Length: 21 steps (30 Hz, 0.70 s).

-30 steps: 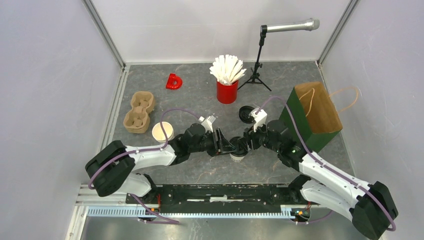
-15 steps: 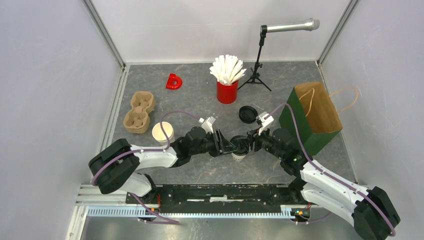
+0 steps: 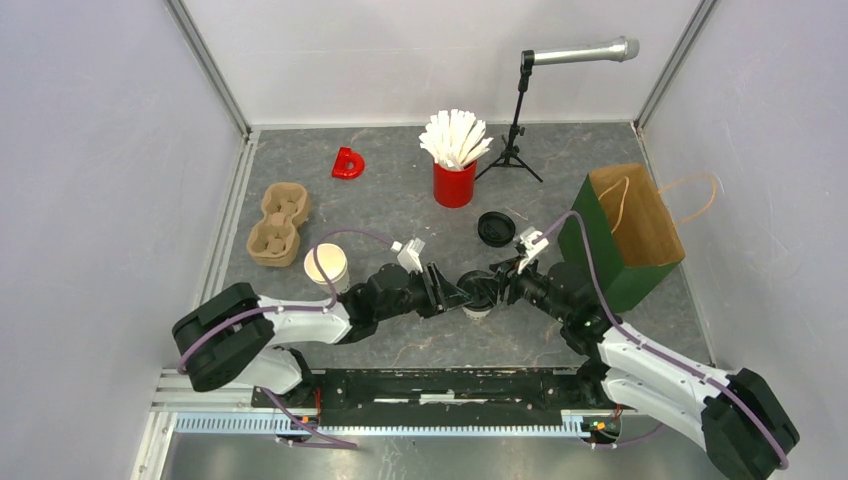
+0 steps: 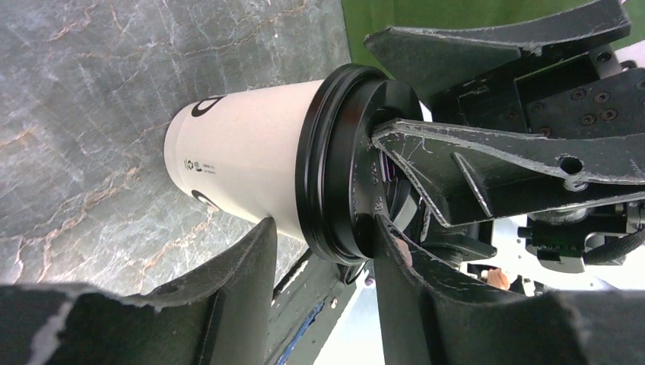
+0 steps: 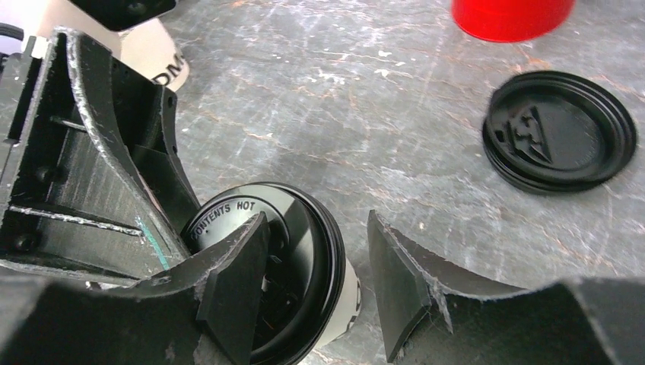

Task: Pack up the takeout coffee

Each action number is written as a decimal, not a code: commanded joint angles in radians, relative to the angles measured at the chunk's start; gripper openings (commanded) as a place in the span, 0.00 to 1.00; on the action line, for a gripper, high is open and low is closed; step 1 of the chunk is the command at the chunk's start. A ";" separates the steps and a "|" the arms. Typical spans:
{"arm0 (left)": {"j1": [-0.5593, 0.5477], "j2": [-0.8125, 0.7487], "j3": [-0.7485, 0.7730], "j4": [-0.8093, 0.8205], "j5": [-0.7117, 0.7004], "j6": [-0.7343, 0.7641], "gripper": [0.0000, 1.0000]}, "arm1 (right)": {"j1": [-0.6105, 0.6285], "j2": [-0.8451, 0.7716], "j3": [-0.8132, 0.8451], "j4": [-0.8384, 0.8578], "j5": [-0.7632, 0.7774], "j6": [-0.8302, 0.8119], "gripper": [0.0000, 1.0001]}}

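The lidded white paper cup (image 3: pixel 478 300) stands upright on the tabletop (image 3: pixel 400 205) at near centre, between both arms: the left gripper (image 4: pixel 323 224) straddles its black lid (image 5: pixel 319 255), grip uncertain, and the right gripper (image 5: pixel 316 220) hangs over it, fingers spread.

Lidded cup (image 3: pixel 478 298) hemmed between left gripper (image 3: pixel 460 293) and right gripper (image 3: pixel 494 289), loose lid (image 3: pixel 494 228) just behind, open cup (image 3: pixel 326 265) beside left arm (image 3: pixel 300 318), paper bag (image 3: pixel 625 235) close right, bare table (image 3: pixel 400 200) toward red cup (image 3: pixel 454 183), near strip free.
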 commanded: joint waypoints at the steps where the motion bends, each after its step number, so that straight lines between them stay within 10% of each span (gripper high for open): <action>1: -0.021 -0.056 -0.057 -0.201 -0.025 0.056 0.41 | 0.005 0.120 -0.010 -0.182 -0.115 -0.123 0.58; 8: -0.019 -0.283 0.135 -0.446 -0.096 0.147 0.69 | -0.005 0.231 0.162 -0.194 -0.236 -0.261 0.62; 21: 0.017 -0.405 0.259 -0.757 -0.206 0.260 0.72 | -0.040 0.308 0.448 -0.421 -0.263 -0.356 0.75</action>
